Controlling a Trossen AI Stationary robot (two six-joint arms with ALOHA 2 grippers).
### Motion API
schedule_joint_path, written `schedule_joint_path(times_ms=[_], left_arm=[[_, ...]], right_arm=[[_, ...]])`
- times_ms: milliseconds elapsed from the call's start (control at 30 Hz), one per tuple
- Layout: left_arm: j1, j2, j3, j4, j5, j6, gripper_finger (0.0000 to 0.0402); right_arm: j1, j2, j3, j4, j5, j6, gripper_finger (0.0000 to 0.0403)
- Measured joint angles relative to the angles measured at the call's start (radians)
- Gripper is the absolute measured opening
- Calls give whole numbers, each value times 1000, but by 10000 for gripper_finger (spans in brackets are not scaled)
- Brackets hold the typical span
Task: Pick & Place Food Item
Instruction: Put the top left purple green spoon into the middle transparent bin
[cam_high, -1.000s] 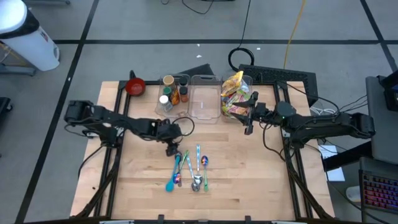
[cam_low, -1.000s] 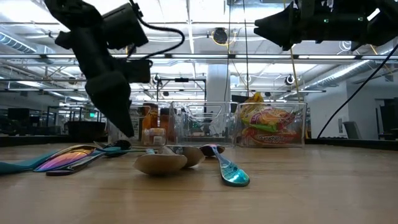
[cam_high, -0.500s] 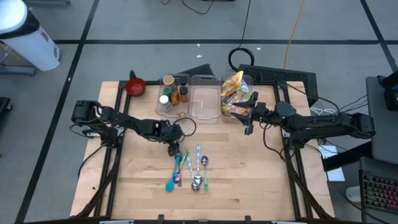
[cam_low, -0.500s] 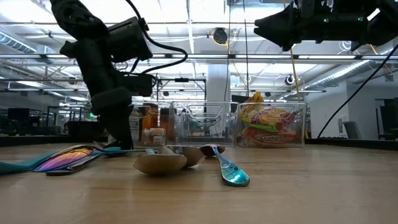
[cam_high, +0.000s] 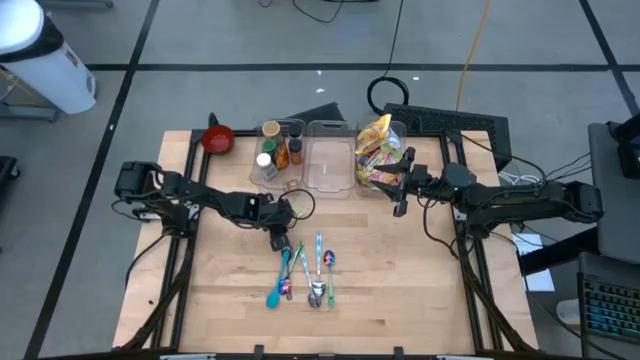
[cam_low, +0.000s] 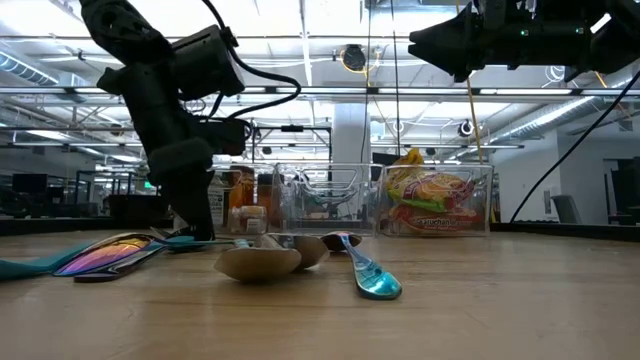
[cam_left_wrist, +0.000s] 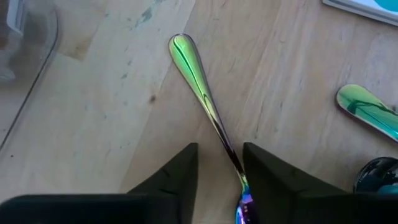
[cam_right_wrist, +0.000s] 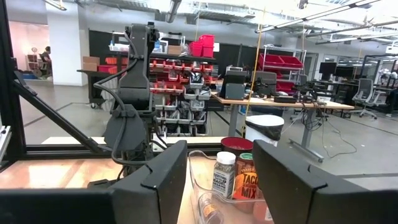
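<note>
Bright snack packets (cam_high: 375, 150) fill a clear container at the table's far right side and show behind the spoons in the low view (cam_low: 432, 205). My left gripper (cam_high: 280, 240) points down, open, low over the table among several spoons (cam_high: 305, 275). In the left wrist view its fingers (cam_left_wrist: 186, 171) stand on either side of an iridescent spoon's handle (cam_left_wrist: 202, 93), which lies flat on the wood. I cannot tell whether they touch it. My right gripper (cam_high: 400, 185) is open and empty, held high beside the snack container, and its fingers (cam_right_wrist: 168, 180) show apart in its wrist view.
An empty clear container (cam_high: 328, 160) stands left of the snacks. A container of spice bottles (cam_high: 275, 150) and a red bowl (cam_high: 218, 139) stand farther left. A silver spoon (cam_low: 260, 262) and a blue spoon (cam_low: 370, 278) lie near the table's middle. Bare wood lies at the near edge.
My left gripper has come down toward the table over the spoon handles and has tipped from slanting to nearly upright. It is now closing.
</note>
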Motion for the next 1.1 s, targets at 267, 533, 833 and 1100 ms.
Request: schedule_joint_path(times_ms=[267, 533, 833, 1100], left_arm=[[0, 1, 0, -7, 27, -3, 74], [1, 1, -1, -9, 62, -10, 9], [2, -14, -2, -3, 71, 44, 7], [-11, -124, -6, -17, 72, 65, 6]], right_arm=[[0, 0, 0, -6, 0, 0, 171], [0, 0, 0, -6, 0, 0, 171], [0, 0, 0, -7, 0, 0, 171], [0, 0, 0, -7, 0, 0, 171]])
